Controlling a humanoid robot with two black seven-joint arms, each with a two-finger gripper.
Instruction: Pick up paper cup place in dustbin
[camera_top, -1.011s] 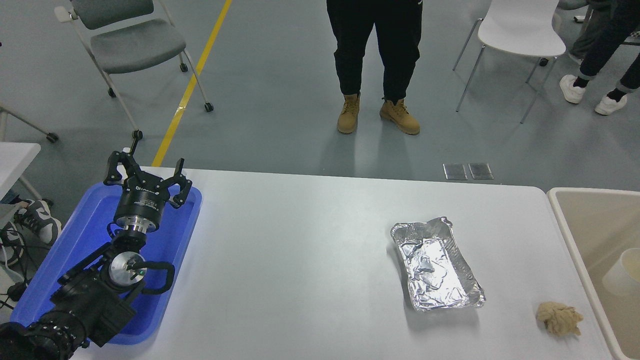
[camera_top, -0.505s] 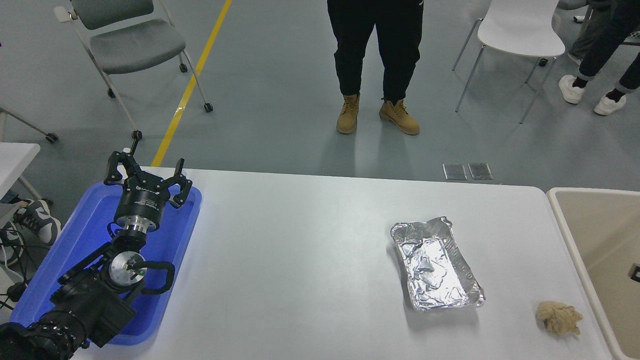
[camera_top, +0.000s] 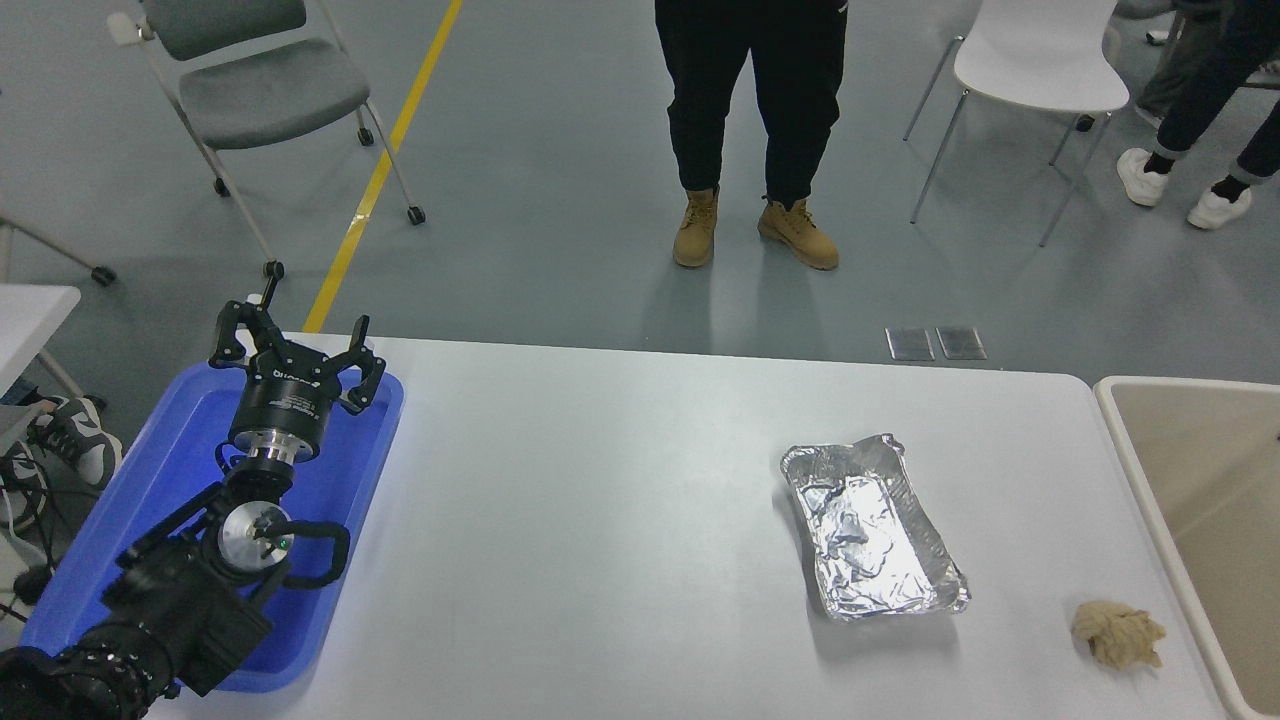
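Observation:
The beige dustbin with its pale cream rim stands against the table's right edge, partly cut off by the picture's right side. The paper cup is out of view; the visible part of the dustbin's inside shows only bare beige. My left gripper is open and empty, parked over the blue tray at the lower left. My right arm and gripper are out of the picture.
A blue plastic tray lies at the table's left under the left arm. A crinkled silver foil tray sits right of centre. A crumpled tan paper wad lies near the front right. A person stands beyond the far edge; chairs stand behind.
The white cup seen inside the dustbin at the right edge one second ago no longer shows. A dark part glimpsed at the right edge half a second ago is gone. The left arm has not moved.

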